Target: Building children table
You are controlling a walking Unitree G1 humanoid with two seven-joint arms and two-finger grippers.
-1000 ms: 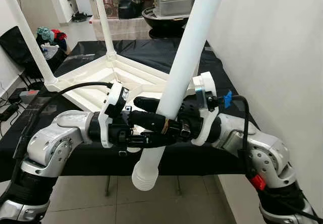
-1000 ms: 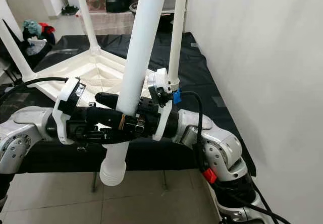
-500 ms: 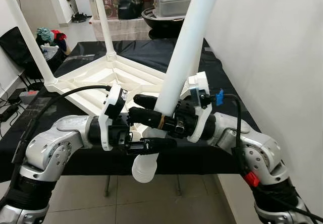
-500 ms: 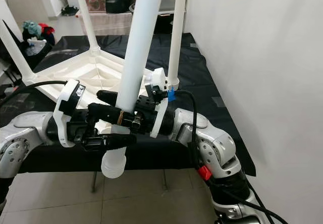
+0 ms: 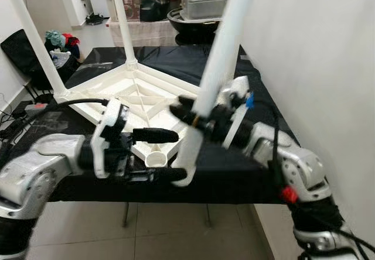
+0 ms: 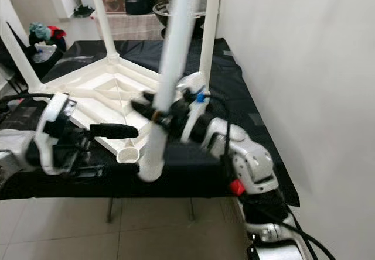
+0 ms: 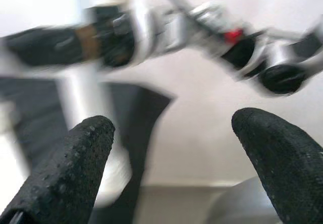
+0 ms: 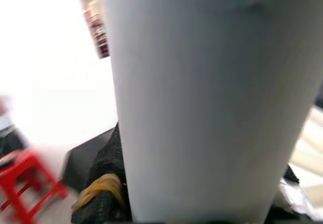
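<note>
The white table leg (image 5: 212, 90) is now released by the left gripper (image 5: 157, 154), whose fingers are spread beside it. It is pinched by the right gripper (image 5: 190, 115) alone, its foot brought beside the empty corner socket (image 5: 153, 153) of the upturned tabletop (image 5: 111, 96).

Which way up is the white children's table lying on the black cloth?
Upside down. The white table shows its ribbed underside, and fitted legs stand upward from its corners. The right gripper holds another leg, not yet fitted.
</note>
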